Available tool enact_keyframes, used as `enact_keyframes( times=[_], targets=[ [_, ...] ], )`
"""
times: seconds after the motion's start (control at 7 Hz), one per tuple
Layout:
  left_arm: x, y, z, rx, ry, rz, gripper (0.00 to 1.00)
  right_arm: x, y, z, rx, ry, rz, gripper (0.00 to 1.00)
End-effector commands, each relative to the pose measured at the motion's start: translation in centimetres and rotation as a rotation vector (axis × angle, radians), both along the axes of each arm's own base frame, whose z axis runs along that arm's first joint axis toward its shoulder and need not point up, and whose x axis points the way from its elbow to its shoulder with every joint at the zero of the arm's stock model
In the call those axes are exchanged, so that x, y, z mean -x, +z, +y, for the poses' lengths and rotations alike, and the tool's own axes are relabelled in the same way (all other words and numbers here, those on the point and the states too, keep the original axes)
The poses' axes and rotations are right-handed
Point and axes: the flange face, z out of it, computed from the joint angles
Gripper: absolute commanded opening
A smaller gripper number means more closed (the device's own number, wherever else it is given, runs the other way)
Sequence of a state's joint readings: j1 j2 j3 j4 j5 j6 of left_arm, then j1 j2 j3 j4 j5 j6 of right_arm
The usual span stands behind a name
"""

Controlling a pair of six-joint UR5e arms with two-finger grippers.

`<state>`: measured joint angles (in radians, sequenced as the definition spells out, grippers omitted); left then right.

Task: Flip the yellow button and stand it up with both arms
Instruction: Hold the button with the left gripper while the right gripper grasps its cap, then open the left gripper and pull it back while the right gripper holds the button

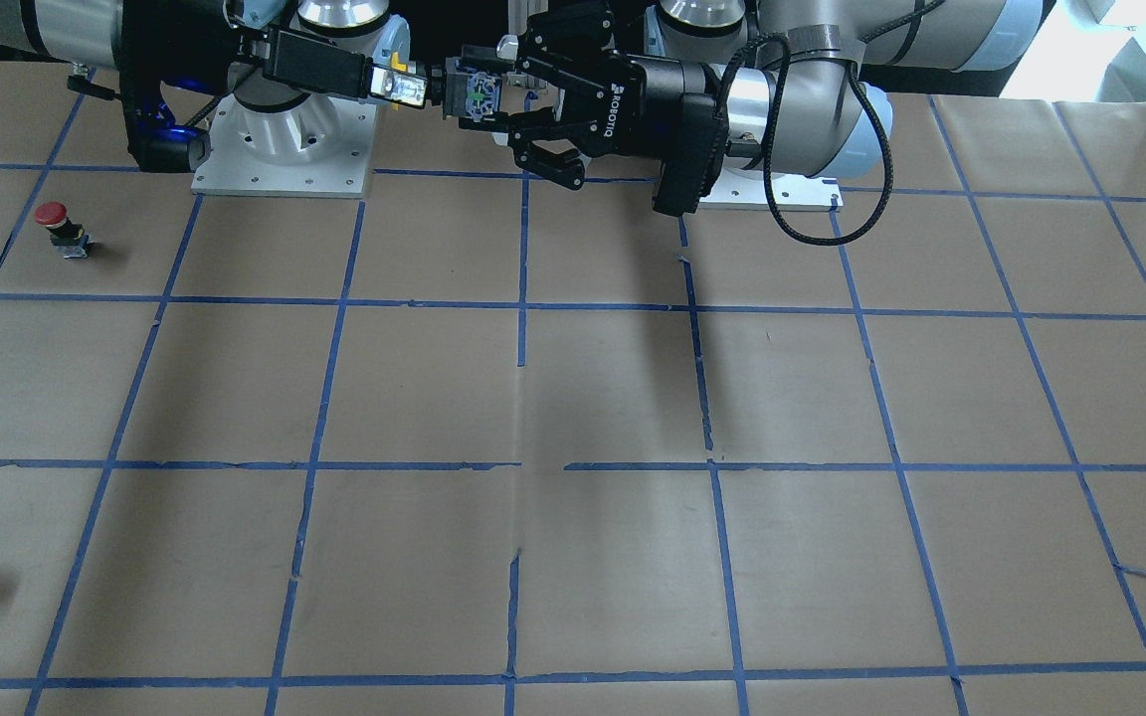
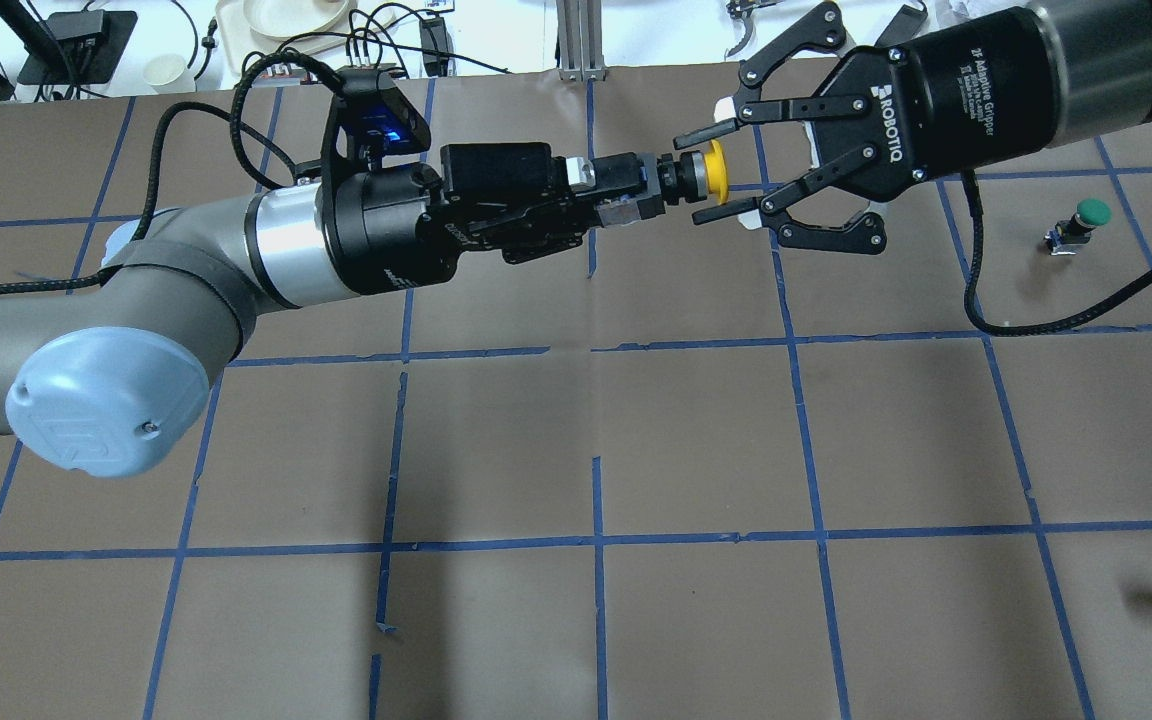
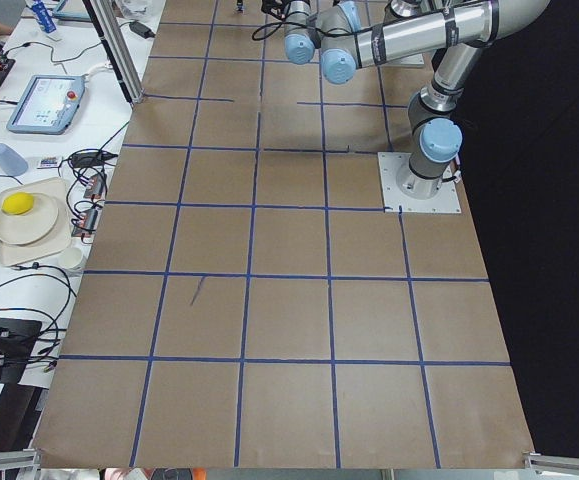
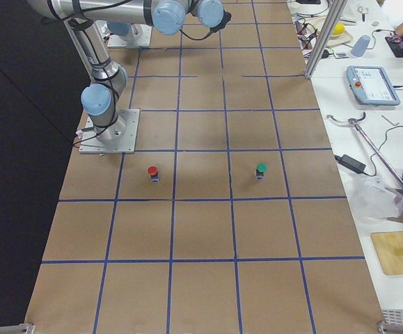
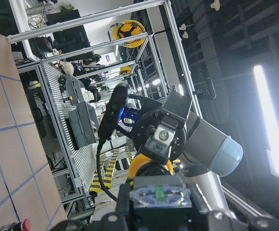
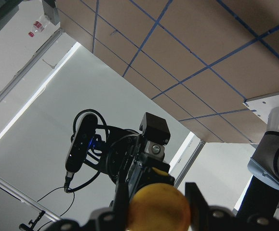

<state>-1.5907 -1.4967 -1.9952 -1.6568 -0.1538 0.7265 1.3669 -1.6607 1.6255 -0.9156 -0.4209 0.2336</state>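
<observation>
Handover in mid-air, high over the table [image 1: 613, 398], about midway between its left and right ends and between its robot-side and far edges. Left claw [image 2: 636, 190] is clamped on the black-and-grey body of the yellow button [image 2: 715, 172], with the cap pointing at the right claw [image 2: 699, 176]. Right claw is spread wide, one finger on each side of the cap. The overhead view shows a gap on both sides — not pinching.

Risks, as judged:
- The cap is round and looks smooth, so the pads get little contact. The button may swivel or squirt out as they close.
- If the left claw lets go before the right has a firm hold, the button drops to the table and may bounce toward an edge.
- Off-centre closing could lever the body askew in the left claw.
- The two claws' fingertips sit near each other — a small overshoot means a collision.
</observation>
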Motion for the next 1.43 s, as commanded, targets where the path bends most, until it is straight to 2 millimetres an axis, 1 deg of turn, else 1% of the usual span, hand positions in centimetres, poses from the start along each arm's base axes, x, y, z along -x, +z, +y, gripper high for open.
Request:
enact_keyframes(
  times=[0.0, 0.14, 0.29, 0.43, 0.57, 0.71, 0.86, 1.0, 1.14, 1.29],
  targets=[
    [0.0, 0.1, 0.0, 0.006, -0.001, -0.002, 1.00, 0.0, 0.2, 0.1, 0.003, 0.002, 0.006, 0.44],
    [-0.1, 0.8, 0.1, -0.022, -0.008, -0.003, 1.00, 0.0, 0.3, 0.1, 0.007, 0.002, 0.007, 0.44],
    [-0.3, 1.5, 0.2, -0.058, -0.020, -0.032, 1.00, 0.3, 0.3, -0.3, 0.064, 0.022, 0.047, 0.44],
    [-0.9, 1.5, 0.1, -0.116, -0.050, -0.137, 1.00, 1.7, -0.6, -0.7, 0.108, 0.073, 0.162, 0.45],
    [-2.7, 1.8, -1.2, -0.208, -0.036, -0.239, 1.00, 2.8, -0.8, -0.8, 0.147, 0.095, 0.200, 0.45],
    [-4.1, 0.9, -1.8, -0.242, -0.019, -0.392, 1.00, 3.7, -0.6, -0.6, 0.222, 0.149, 0.307, 0.44],
    [-4.6, 0.7, -2.2, -0.243, 0.006, -0.530, 1.00, 4.0, -0.9, 0.3, 0.313, 0.289, 0.427, 0.39],
    [-5.6, 0.8, -2.7, -0.319, 0.063, -0.653, 1.00, 4.3, -0.8, 1.3, 0.404, 0.384, 0.507, 0.38],
    [-7.0, 0.9, -3.6, -0.347, 0.134, -0.783, 1.00, 4.9, -0.9, 1.7, 0.532, 0.552, 0.615, 0.36],
    [-8.6, 1.1, -4.1, -0.338, 0.193, -0.992, 1.00, 5.6, -1.9, 1.9, 0.626, 0.701, 0.674, 0.34]
  ],
)
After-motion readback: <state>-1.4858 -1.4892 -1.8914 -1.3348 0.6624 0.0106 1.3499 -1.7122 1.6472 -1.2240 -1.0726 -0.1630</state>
